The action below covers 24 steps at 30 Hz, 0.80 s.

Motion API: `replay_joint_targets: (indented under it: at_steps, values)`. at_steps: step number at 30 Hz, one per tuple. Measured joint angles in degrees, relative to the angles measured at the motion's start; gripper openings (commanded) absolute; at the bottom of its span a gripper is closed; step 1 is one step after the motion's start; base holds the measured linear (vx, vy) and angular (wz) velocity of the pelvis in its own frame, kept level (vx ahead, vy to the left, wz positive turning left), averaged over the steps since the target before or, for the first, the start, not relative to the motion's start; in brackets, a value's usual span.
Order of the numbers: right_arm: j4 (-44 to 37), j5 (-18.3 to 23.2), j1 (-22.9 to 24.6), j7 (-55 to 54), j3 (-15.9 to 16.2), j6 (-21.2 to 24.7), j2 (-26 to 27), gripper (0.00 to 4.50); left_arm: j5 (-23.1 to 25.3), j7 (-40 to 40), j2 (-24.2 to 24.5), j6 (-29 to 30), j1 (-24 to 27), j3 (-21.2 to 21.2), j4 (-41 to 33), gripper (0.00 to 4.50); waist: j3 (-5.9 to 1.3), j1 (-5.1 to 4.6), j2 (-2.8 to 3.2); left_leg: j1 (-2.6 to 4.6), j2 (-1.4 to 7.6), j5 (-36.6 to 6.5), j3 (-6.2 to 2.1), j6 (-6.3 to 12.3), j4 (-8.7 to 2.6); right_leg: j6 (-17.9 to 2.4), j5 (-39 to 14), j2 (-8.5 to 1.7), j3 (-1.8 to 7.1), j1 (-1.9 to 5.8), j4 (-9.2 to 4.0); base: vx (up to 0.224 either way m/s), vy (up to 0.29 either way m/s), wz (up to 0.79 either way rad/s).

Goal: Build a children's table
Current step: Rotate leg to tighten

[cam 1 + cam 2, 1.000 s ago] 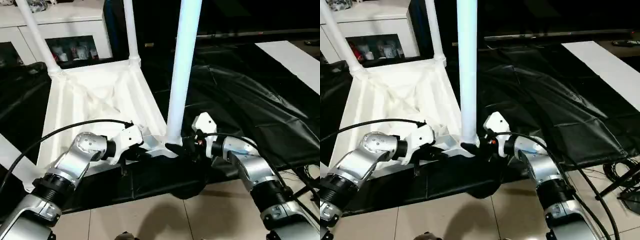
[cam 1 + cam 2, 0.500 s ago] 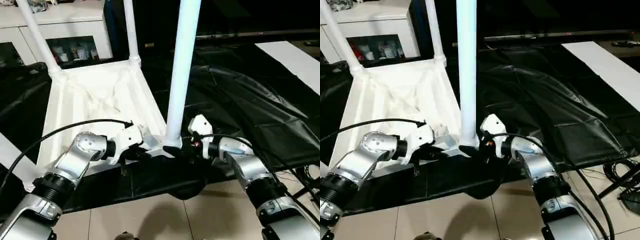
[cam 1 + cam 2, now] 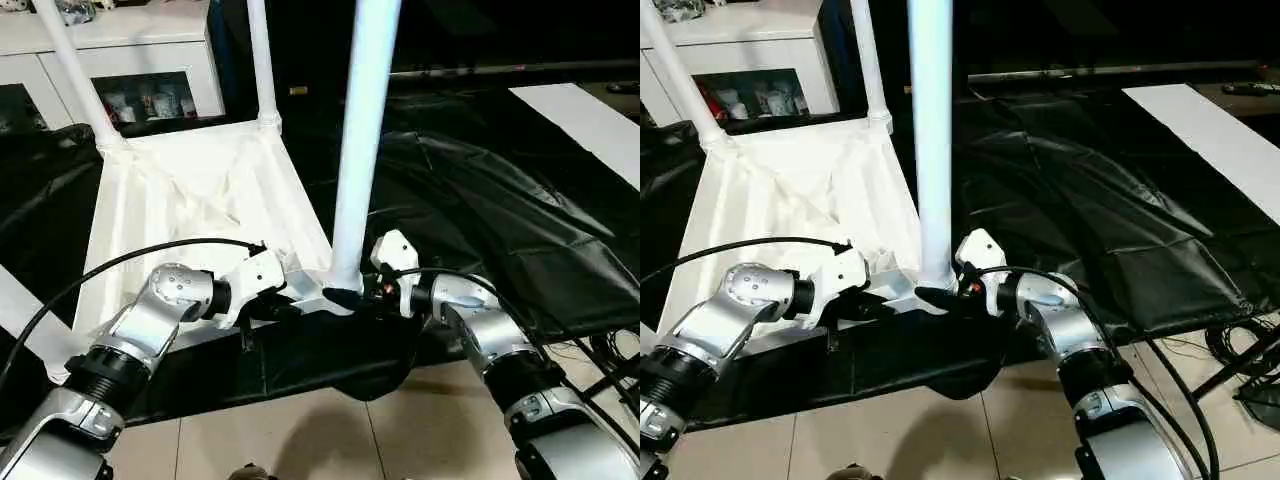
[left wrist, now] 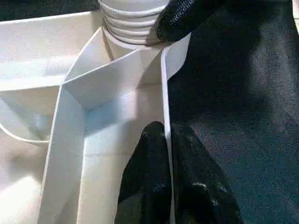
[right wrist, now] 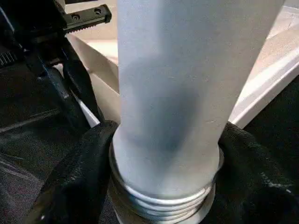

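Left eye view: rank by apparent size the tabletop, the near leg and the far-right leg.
1. Tabletop, largest.
2. Near leg, though nearness to the camera inflates it.
3. Far-right leg, looks thinnest; true size versus the near leg is unsure.

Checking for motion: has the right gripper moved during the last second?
Yes. The right gripper has closed in toward the near leg, at the tabletop corner socket.

Both silver forearms angled inward, left fingers (image 4: 154, 186) pinched together, right fingers (image 5: 79, 186) closing around the near leg
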Motion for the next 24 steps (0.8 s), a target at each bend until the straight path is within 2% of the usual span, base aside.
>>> replay_joint_targets:
  at_steps: [10, 12, 16, 19, 24]
  values:
    - [1.26, -0.05, -0.2, -0.1, -0.33, -1.05, 0.54, 2.79, 0.31, -0.22, -0.02, 0.0, 0.0, 0.33, 0.29, 0.0, 0.01, -0.04, -0.03, 0.02, 0.0, 0.0, 0.0, 0.0, 0.0, 0.0, 0.0, 0.0, 0.0, 0.0, 0.02, 0.0, 0.0, 0.0]
    - [2.55, -0.55, -0.58, -3.19, -0.62, -1.1, 1.33, 2.79, 0.98, 1.7, -0.91, 0.13, -0.55, 0.51, 1.41, 0.0, -0.01, -0.06, -0.06, 0.06, 0.0, 0.0, 0.0, 0.0, 0.0, 0.0, 0.0, 0.0, 0.02, 0.04, 0.07, 0.0, 0.0, 0.0]
    - [5.98, -1.37, -2.26, -16.77, -3.57, 0.92, 4.69, 2.78, 3.12, 9.49, -6.29, 2.33, -4.15, 1.26, 6.92, 0.0, -0.03, -0.13, -0.08, 0.27, -0.04, 0.0, 0.07, -0.01, 0.02, 0.0, 0.0, -0.08, 0.05, 0.17, 0.07, 0.0, 0.0, 0.0]
    - [8.15, -1.62, -3.43, -26.83, -5.37, 2.35, 6.85, 2.77, 4.27, 15.28, -10.7, 4.5, -6.71, 1.6, 10.71, 0.0, -0.04, -0.13, -0.06, 0.81, -0.12, 0.0, 0.15, 0.0, -0.01, 0.06, -0.03, -0.35, -0.05, 0.46, 0.0, 0.0, 0.0, 0.0]
    - [12.94, -1.8, -7.3, -39.96, -7.9, 4.42, 9.25, 2.77, 5.18, 23.71, -17.55, 7.81, -11.13, 2.09, 16.76, 0.0, -0.11, -0.3, 0.05, 0.83, -0.31, -0.01, 0.27, 0.04, -0.25, 0.1, -0.06, -0.79, -0.35, 0.8, -0.87, 0.0, 0.0, 0.0]
